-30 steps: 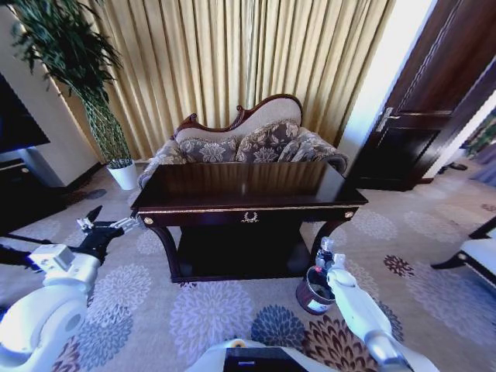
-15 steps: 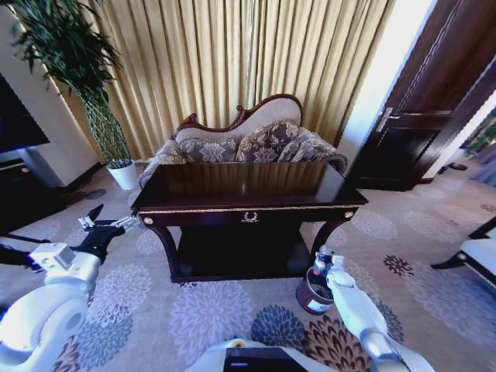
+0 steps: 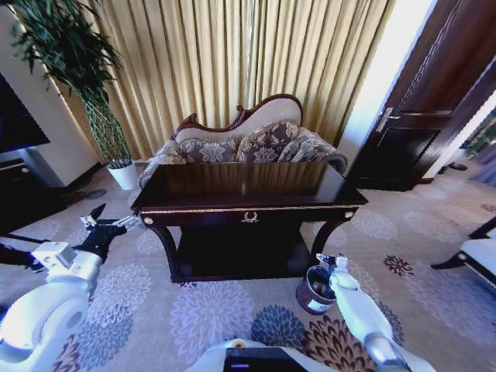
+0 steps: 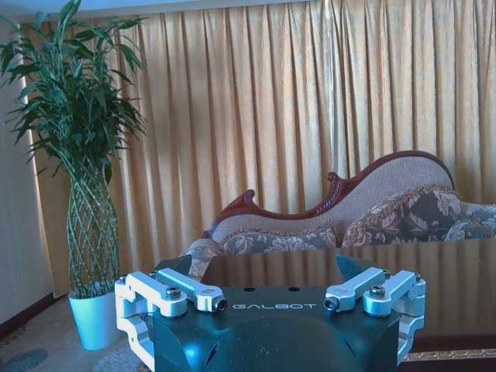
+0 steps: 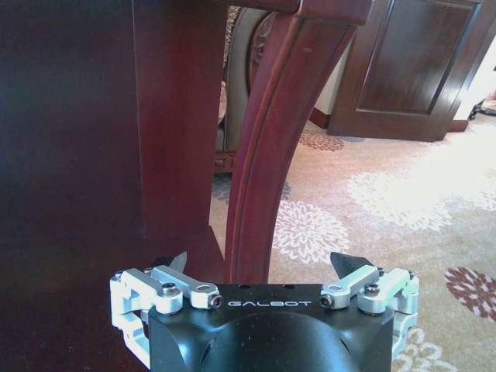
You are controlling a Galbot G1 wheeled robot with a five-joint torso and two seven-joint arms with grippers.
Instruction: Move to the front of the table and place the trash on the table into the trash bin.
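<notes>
The dark glossy table (image 3: 248, 180) with gold trim stands straight ahead, and its top looks bare. The small dark trash bin (image 3: 314, 291) sits on the carpet beside the table's front right leg (image 5: 271, 155). Something light and reddish lies inside the bin, but I cannot make out what it is. My right gripper (image 3: 325, 260) hangs just over the bin's rim. In the right wrist view this gripper (image 5: 261, 260) is open with nothing between its fingers. My left gripper (image 3: 108, 221) is raised off the table's left corner. It (image 4: 263, 267) is open and empty too.
A patterned sofa (image 3: 248, 139) stands behind the table against gold curtains. A tall plant in a white pot (image 3: 122, 174) is at the back left, and a dark cabinet (image 3: 23, 186) lies further left. A dark door (image 3: 418, 124) and a chair (image 3: 477, 256) are on the right.
A second ago my right gripper held a clear bottle with a red label over the bin. Now the bottle is gone from the open fingers. The left arm has barely moved.
</notes>
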